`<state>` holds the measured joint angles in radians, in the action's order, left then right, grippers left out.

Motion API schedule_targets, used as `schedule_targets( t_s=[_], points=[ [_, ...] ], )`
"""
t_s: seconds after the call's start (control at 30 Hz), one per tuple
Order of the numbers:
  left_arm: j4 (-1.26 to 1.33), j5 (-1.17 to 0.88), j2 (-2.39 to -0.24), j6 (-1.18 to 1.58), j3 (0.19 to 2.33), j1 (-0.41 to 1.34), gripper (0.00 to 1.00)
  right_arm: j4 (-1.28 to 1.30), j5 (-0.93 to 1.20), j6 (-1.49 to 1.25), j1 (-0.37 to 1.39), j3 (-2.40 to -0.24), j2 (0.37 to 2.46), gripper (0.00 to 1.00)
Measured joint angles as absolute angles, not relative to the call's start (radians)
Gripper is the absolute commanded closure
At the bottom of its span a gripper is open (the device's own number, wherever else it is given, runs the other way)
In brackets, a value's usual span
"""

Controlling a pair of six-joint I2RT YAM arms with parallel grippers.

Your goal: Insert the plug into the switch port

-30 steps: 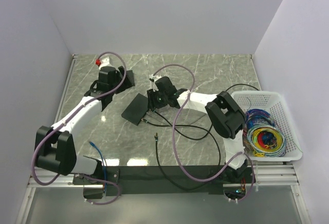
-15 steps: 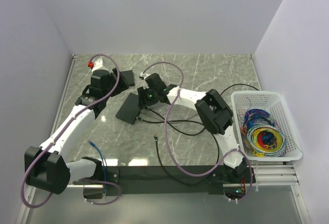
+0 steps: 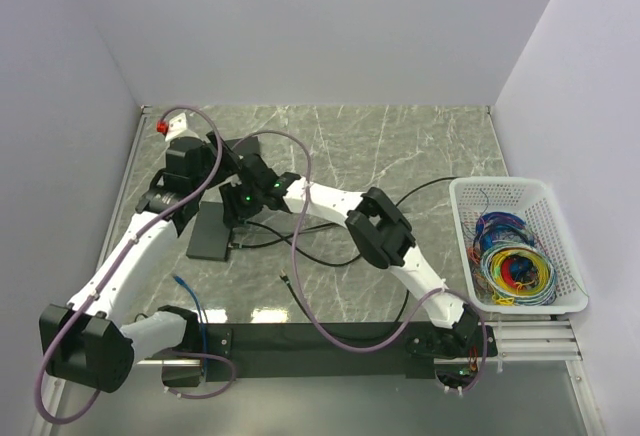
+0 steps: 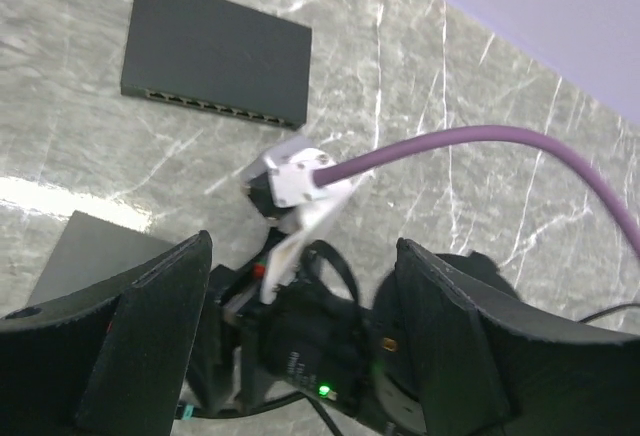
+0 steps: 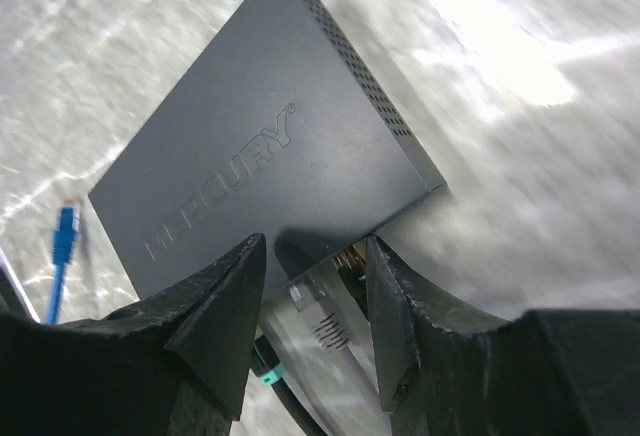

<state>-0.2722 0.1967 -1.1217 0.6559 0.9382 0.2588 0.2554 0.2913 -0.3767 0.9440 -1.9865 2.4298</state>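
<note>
The switch [image 3: 212, 234] is a flat black box at the table's left. In the right wrist view it fills the upper part [image 5: 260, 156]. My right gripper [image 3: 232, 220] reaches far left to its socket edge. Its jaws [image 5: 315, 246] are shut on the plug [image 5: 325, 301], a clear connector on a black cable. The plug's tip meets the socket edge near one corner; I cannot tell how deep it sits. My left gripper [image 3: 228, 154] hovers open and empty just behind, with the right wrist showing between its jaws [image 4: 300, 246].
In the left wrist view a black box with a row of sockets [image 4: 215, 51] lies beyond, and a dark slab [image 4: 90, 251] is at lower left. A blue cable tip [image 3: 180, 281] lies near-left, also seen from the right wrist [image 5: 62, 231]. A white basket of cables [image 3: 515, 246] is at the right.
My right gripper has swept left across the table. The switch has slid left and nearer with it. My left gripper has also drawn back to the left.
</note>
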Motion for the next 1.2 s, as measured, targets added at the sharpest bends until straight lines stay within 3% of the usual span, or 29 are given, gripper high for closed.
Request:
schedule_targets(
  t_s=[0.33, 0.67, 0.9, 1.2],
  points=[
    [-0.287, 0.209, -1.096, 0.65, 0.943, 0.257, 0.2, 0.197, 0.412, -0.4, 0.965, -2.058, 2.493, 0.48],
    [-0.312, 0.256, -0.985, 0.648, 0.943, 0.252, 0.16, 0.049, 0.429, -0.334, 0.953, -1.778, 2.295, 0.45],
    [-0.305, 0.259, -0.973, 0.647, 0.943, 0.242, 0.16, 0.067, 0.315, -0.308, 0.846, -1.697, 2.106, 0.44],
    [-0.303, 0.226, -0.973, 0.639, 0.942, 0.241, 0.16, 0.205, 0.036, -0.298, 0.657, -1.423, 1.854, 0.47]
  ],
)
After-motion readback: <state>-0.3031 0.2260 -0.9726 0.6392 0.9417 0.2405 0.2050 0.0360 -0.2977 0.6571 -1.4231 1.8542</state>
